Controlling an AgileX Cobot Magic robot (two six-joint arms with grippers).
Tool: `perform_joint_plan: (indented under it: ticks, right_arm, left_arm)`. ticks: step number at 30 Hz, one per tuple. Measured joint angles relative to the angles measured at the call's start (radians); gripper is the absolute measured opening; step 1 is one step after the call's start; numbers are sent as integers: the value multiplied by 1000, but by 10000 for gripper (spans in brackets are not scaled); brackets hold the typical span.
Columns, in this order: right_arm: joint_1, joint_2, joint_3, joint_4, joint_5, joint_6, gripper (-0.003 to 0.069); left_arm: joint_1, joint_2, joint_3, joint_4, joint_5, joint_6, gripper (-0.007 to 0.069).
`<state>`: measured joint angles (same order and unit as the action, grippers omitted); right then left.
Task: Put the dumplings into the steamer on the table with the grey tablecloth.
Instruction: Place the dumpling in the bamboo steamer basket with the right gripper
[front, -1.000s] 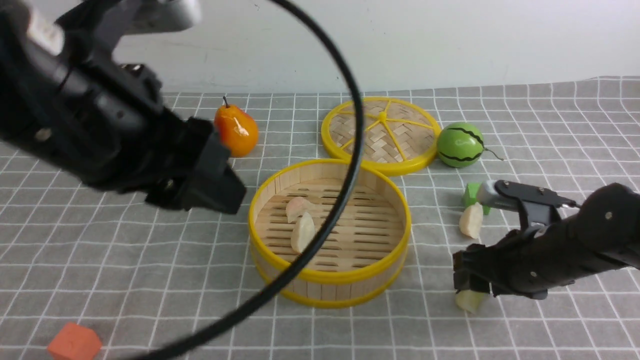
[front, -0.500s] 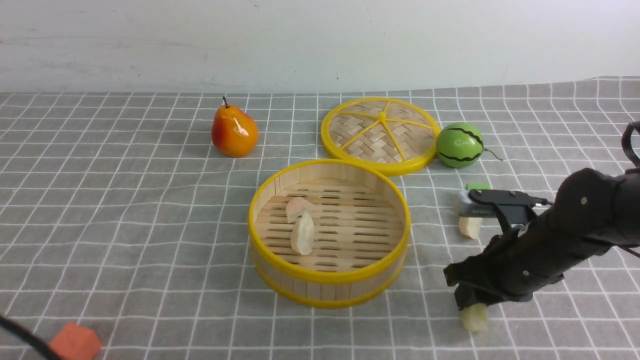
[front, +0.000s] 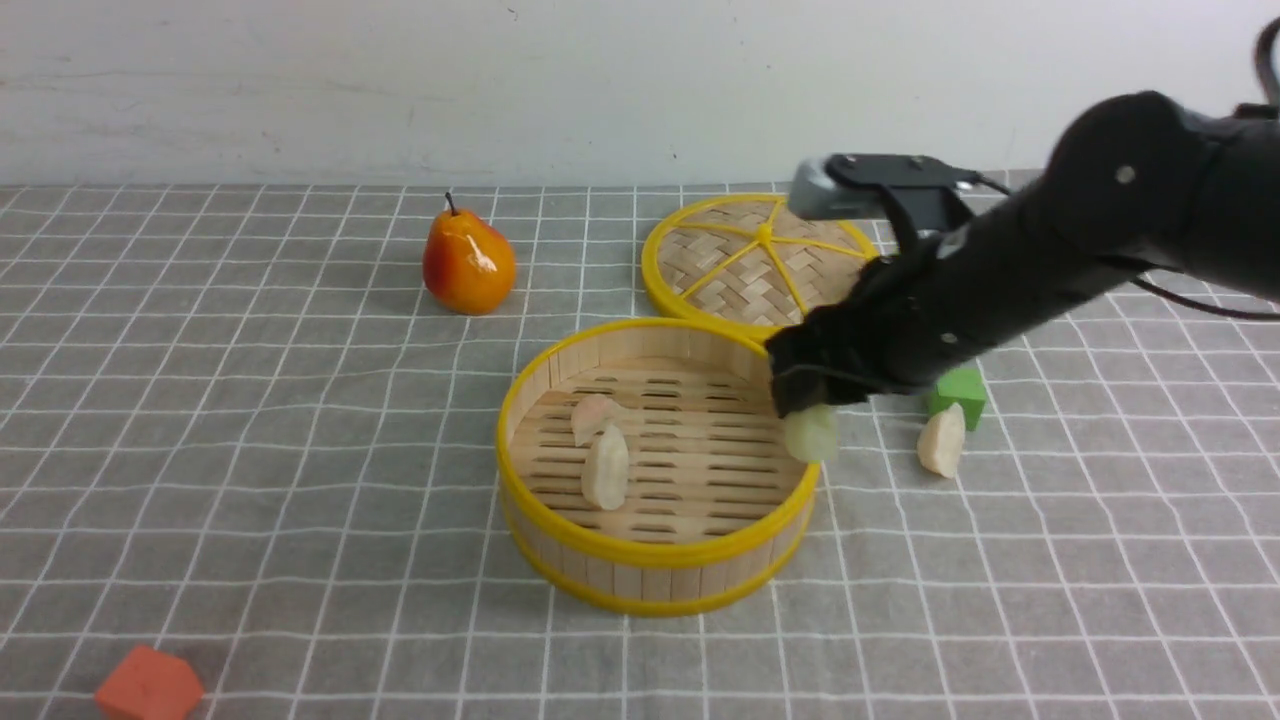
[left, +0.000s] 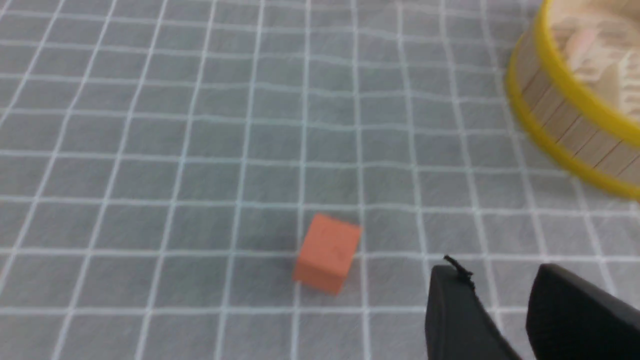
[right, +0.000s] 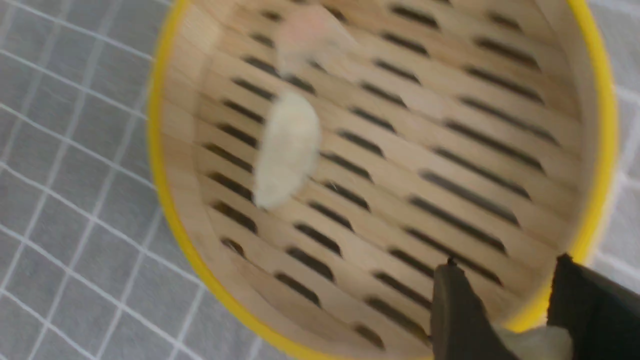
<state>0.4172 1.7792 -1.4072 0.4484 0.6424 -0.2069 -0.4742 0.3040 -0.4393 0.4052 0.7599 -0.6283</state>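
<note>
The round bamboo steamer with yellow rims (front: 655, 575), mid-worktop (front: 250, 450), holds two pale crescent dumplings (front: 606, 468). The right hand (front: 803, 405) pinches a third dumpling (front: 812, 435) over the steamer's right rim. A fourth dumpling (front: 942, 441) lies beside a green cube (front: 958, 392), towards the right edge. The left hand (left: 495, 275) stands spread and empty, near an orange block (left: 327, 252).

The right arm (front: 1060, 260) is matte black and rounded, with small silver screws (front: 1125, 174), a grey box (front: 815, 195) on a black bracket (front: 905, 175) and a thin black cable (front: 1210, 304).
</note>
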Motion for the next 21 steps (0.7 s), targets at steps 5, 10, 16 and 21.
perform_joint_plan:
  ticks: [5,10,16,21]
  right_arm:
    - [64,157,-61,8,-118,-87,243]
    - [66,271,-71,7,-192,-110,240]
    - [67,279,-80,0,-221,-112,309]
    - [61,253,-81,-2,-192,-94,472]
  left_arm:
    - [0,0,52,-7,-106,-20,206]
    - [0,0,60,-14,-105,-25,205]
    - [0,0,60,-14,-104,-25,205]
    - [0,0,60,-14,-104,-25,205]
